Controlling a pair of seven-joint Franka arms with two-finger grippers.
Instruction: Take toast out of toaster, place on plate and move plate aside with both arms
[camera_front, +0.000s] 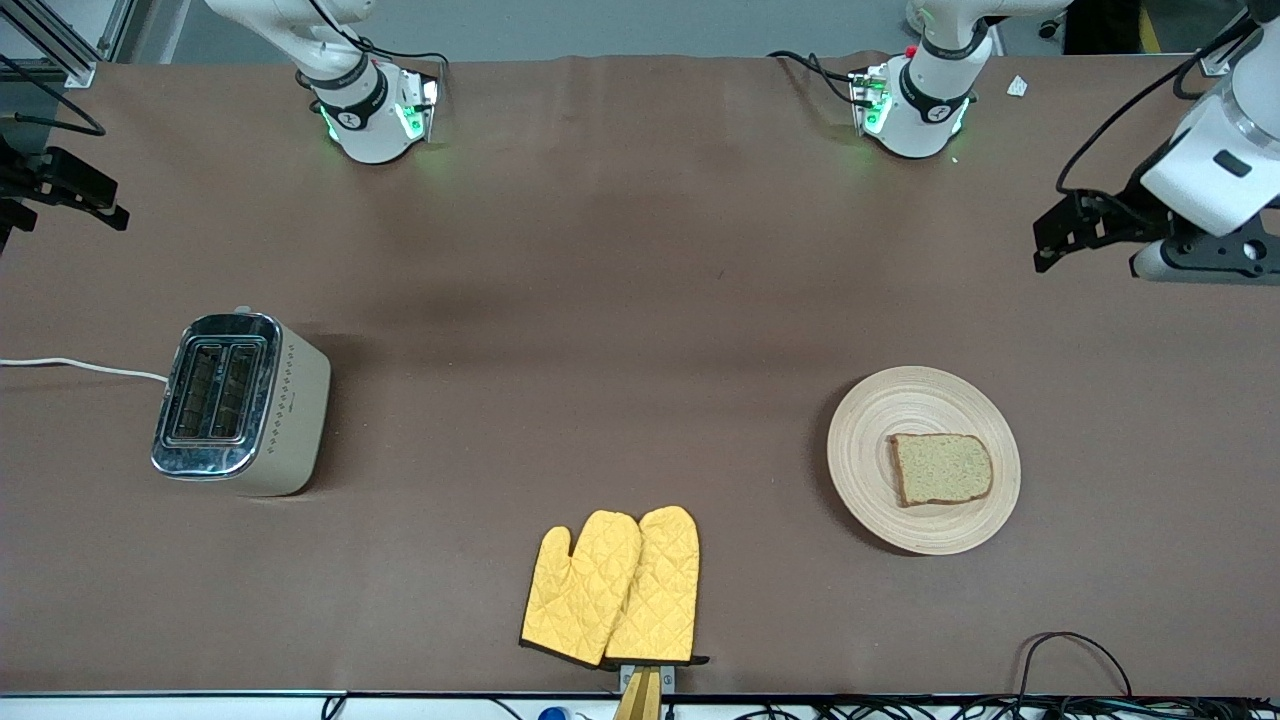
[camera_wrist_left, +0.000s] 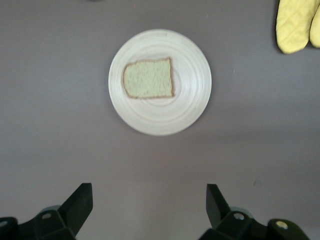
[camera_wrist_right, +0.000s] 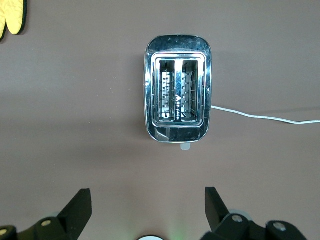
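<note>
Front view: toast (camera_front: 941, 468) already lies flat on the plate (camera_front: 870, 440), set toward the rim nearest the left arm's end of the table, crust fully inside the rim. Plate sits toward the left arm's end; the toaster (camera_front: 240, 405) stands well apart at the right arm's end, both slots look empty in the right wrist view, white cord (camera_front: 80, 366) trailing off the table edge. Yellow oven mitts (camera_front: 612, 588) lie between them, nearer the front camera. My read: toast transfer is done, what's left is moving the plate aside, if it isn't already in its final spot. To do that well: both grippers take opposite rim edges, keep it level, go slow so the slice doesn't slide, and steer clear of the mitts. Left gripper (camera_wrist_left: 150, 205) hangs above the table near the plate, jaws spread wide, holding nothing, touching nothing. Right gripper (camera_wrist_right: 148, 207) hangs high over the table near the toaster, jaws equally wide, also empty. Neither arm is in contact with any object.
</note>
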